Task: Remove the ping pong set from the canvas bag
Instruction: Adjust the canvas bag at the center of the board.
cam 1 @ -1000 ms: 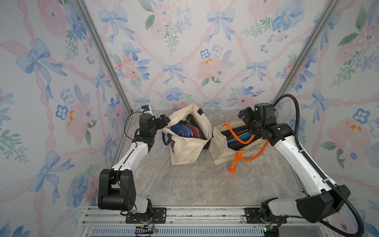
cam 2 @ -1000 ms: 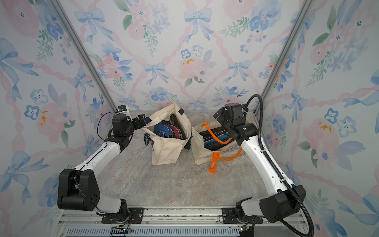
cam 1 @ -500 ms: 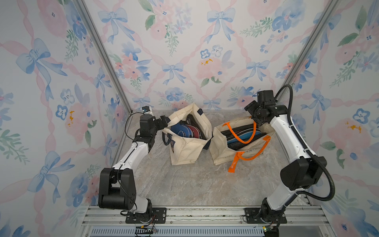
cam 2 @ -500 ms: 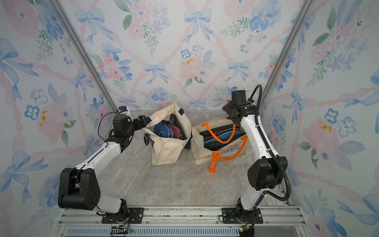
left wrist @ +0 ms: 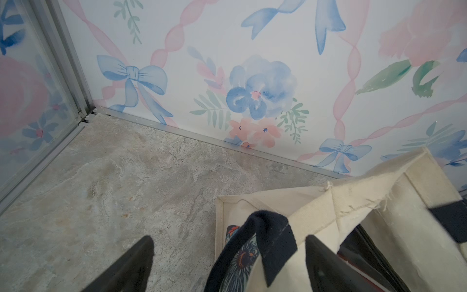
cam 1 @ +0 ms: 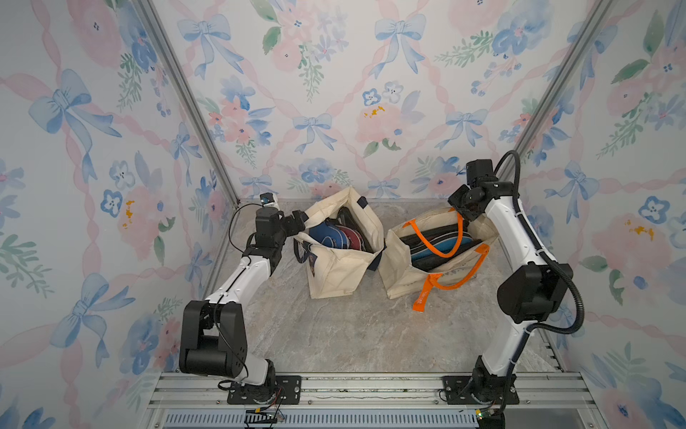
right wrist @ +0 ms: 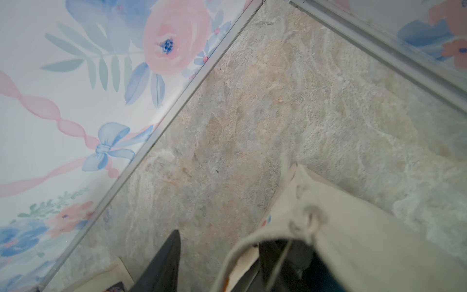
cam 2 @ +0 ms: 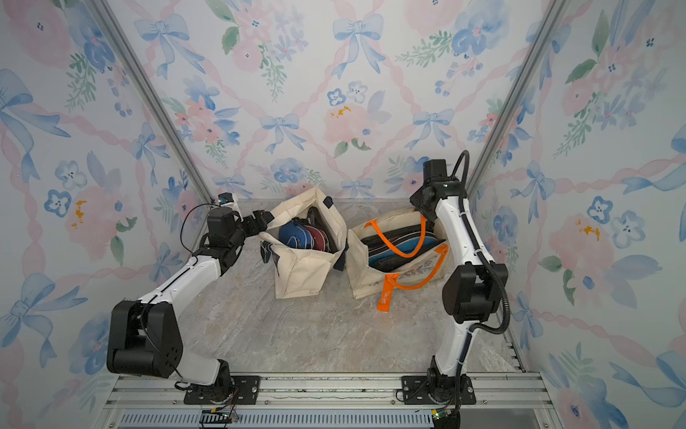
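Two canvas bags stand side by side in both top views. The navy-handled bag holds a blue case and a maroon case of the ping pong set. The orange-handled bag holds black and teal cases. My left gripper is open at the navy-handled bag's left rim. In the left wrist view, the left gripper straddles the navy handle. My right gripper hangs at the orange-handled bag's far right corner. In the right wrist view, the right gripper is open round the bag's rim, one finger outside and apart from it.
The back wall and side walls close in behind both bags. An orange strap hangs down the right bag's front. Marble floor lies in front of the bags, then the metal rail with both arm bases.
My right arm has folded back and upright, bringing its gripper to the orange-handled bag's far right corner with its jaws narrower. The left arm has stayed put.
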Controlling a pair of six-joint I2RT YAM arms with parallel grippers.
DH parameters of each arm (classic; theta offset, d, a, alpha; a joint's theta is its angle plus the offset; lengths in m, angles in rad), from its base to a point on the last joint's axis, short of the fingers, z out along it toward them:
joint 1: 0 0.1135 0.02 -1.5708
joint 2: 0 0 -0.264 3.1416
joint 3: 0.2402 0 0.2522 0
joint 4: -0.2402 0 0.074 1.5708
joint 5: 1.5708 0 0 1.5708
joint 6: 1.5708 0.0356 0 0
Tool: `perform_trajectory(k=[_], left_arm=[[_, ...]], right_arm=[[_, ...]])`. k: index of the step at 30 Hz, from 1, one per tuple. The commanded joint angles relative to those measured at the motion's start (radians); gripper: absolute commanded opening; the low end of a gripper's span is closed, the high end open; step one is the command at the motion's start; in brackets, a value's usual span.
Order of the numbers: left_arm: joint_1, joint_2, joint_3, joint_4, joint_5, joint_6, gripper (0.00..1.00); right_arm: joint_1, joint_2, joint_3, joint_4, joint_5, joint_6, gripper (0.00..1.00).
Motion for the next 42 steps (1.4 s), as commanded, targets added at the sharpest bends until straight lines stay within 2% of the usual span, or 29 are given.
perform_trajectory(k=[1,3,5,8,12,13,17,21,24,25,26,28,29,30,31,34,37,42], left_arm=[[-0.007,0.011,-0.017,-0.007,-0.015,0.020,0.94],[-0.008,0.011,-0.016,-0.008,-0.019,0.020,0.94],[-0.009,0.014,-0.015,-0.008,-0.023,0.020,0.94],[-0.009,0.023,-0.010,-0.010,-0.020,0.016,0.94],[-0.012,0.032,-0.006,-0.014,-0.014,0.014,0.94],[-0.012,0.033,-0.003,-0.016,-0.014,0.014,0.94],[-0.022,0.034,0.001,-0.025,-0.017,0.023,0.93],[-0.041,0.032,0.002,-0.031,-0.030,0.041,0.93],[-0.053,0.032,0.004,-0.031,-0.038,0.048,0.93],[-0.056,0.034,0.008,-0.031,-0.036,0.048,0.93],[-0.060,0.036,0.011,-0.031,-0.035,0.049,0.93],[-0.065,0.039,0.017,-0.031,-0.032,0.054,0.93],[-0.066,0.038,0.018,-0.031,-0.032,0.057,0.93],[-0.066,0.036,0.021,-0.031,-0.034,0.057,0.94],[-0.066,0.033,0.025,-0.031,-0.036,0.059,0.94],[-0.066,0.033,0.040,-0.034,-0.031,0.060,0.94],[-0.063,0.039,0.066,-0.052,-0.028,0.062,0.95],[-0.048,0.050,0.103,-0.115,-0.035,0.048,0.95]], right_arm=[[-0.033,0.059,0.070,-0.002,-0.054,-0.110,0.27],[-0.047,0.088,0.118,-0.006,-0.086,-0.214,0.11],[-0.061,0.125,0.170,-0.010,-0.107,-0.301,0.01],[-0.071,0.196,0.259,0.007,-0.129,-0.397,0.00],[-0.058,0.358,0.547,-0.038,-0.154,-0.544,0.00],[-0.046,0.372,0.564,-0.004,-0.160,-0.592,0.00],[0.012,0.338,0.451,0.222,-0.179,-0.770,0.00],[0.087,0.332,0.420,0.312,-0.212,-0.955,0.00],[0.129,0.309,0.383,0.344,-0.209,-1.031,0.07],[0.134,0.289,0.351,0.369,-0.201,-1.032,0.12],[0.135,0.265,0.317,0.397,-0.203,-1.021,0.22],[0.133,0.213,0.247,0.442,-0.215,-0.994,0.28],[0.132,0.185,0.215,0.462,-0.217,-0.983,0.35],[0.132,0.161,0.190,0.477,-0.218,-0.973,0.46],[0.131,0.135,0.162,0.495,-0.213,-0.957,0.61],[0.133,0.055,0.091,0.534,-0.211,-0.922,0.84],[0.133,-0.027,0.021,0.577,-0.193,-0.875,0.93],[0.133,-0.158,-0.089,0.634,-0.161,-0.802,0.97]])
